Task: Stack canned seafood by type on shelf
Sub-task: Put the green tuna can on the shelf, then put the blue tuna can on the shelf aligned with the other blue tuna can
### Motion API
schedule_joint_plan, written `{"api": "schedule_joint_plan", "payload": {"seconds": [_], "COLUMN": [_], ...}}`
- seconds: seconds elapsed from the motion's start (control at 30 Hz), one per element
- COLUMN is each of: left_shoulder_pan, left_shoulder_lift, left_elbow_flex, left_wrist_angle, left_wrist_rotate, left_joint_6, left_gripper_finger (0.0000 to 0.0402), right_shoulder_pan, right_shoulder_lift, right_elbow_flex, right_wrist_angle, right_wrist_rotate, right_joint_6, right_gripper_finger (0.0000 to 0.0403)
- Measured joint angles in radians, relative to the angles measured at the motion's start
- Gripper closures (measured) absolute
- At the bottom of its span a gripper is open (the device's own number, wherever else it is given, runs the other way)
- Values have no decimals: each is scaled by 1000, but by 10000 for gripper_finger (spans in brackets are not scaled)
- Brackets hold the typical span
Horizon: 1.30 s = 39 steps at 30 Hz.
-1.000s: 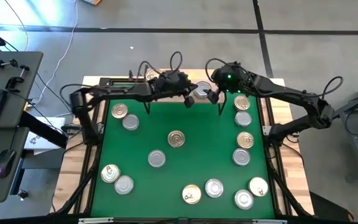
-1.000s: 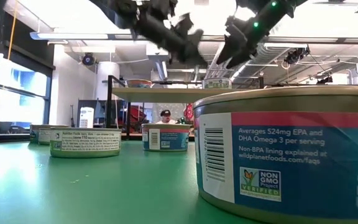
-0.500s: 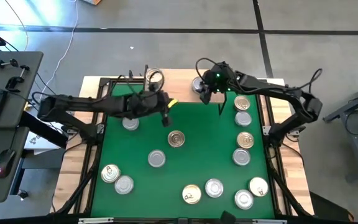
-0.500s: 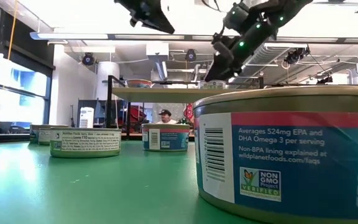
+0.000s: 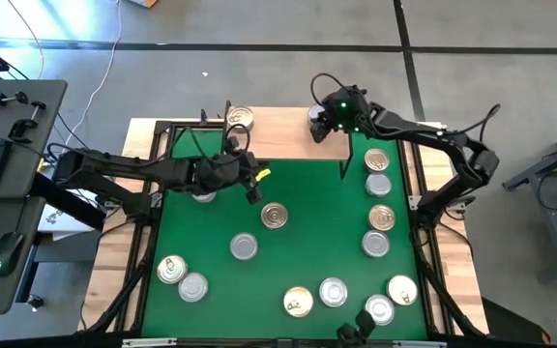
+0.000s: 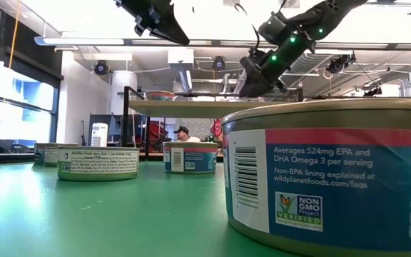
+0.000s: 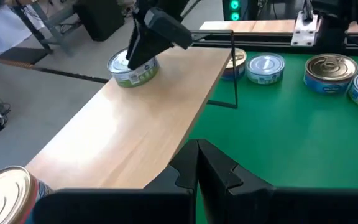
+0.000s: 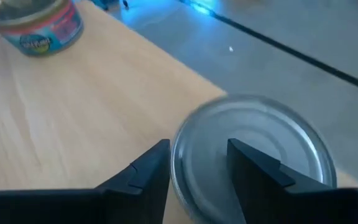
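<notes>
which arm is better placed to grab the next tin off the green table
Left, probably. The left gripper hangs shut over the green table, near a gold-lidded tin. The right gripper is up at the shelf by a silver-lidded tin.

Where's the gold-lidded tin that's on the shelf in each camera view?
High view: gold-lidded tin at the shelf's left end.
Low view: tin on the shelf, left side.
Left wrist view: tin at the shelf end nearest the camera.
Right wrist view: tin beyond the silver tin.
Shared landmark: the shelf.

Pale matt wood on the shelf (image 7: 135,124). Shiny metal lids, glossy paper labels on the tins (image 6: 334,175). Smooth green matt desk (image 5: 298,246).
</notes>
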Motion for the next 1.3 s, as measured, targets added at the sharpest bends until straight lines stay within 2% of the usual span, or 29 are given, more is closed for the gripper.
{"api": "schedule_joint_plan", "payload": {"seconds": [0.23, 0.47, 0.6, 0.9, 1.03, 1.17, 1.3], "left_shoulder_pan": [-10, -13, -13, -13, -13, -13, -13], "left_shoulder_lift": [0, 0, 0, 0, 0, 0, 0], "left_elbow_flex": [0, 0, 0, 0, 0, 1, 1], "left_wrist_angle": [-5, -5, -6, -6, -6, -6, -6], "left_wrist_rotate": [-2, -2, -2, -2, -2, -2, -2], "left_joint_6": [0, -5, -8, -8, -8, -8, -8], "left_gripper_finger": [401, 401, 401, 401, 401, 401, 401], "right_shoulder_pan": [-4, -32, -34, -6, 8, 8, -14], "right_shoulder_lift": [-43, -44, -46, -88, -101, -81, -30], "right_elbow_flex": [0, 0, 2, 7, 40, 44, 45], "right_wrist_angle": [19, -127, -156, -217, -223, -178, -166], "right_wrist_rotate": [-6, 118, 137, 308, 302, 210, 189], "right_joint_6": [-23, -57, -59, -38, -56, -86, -112], "right_gripper_finger": [252, 252, 252, 251, 251, 251, 251]}}
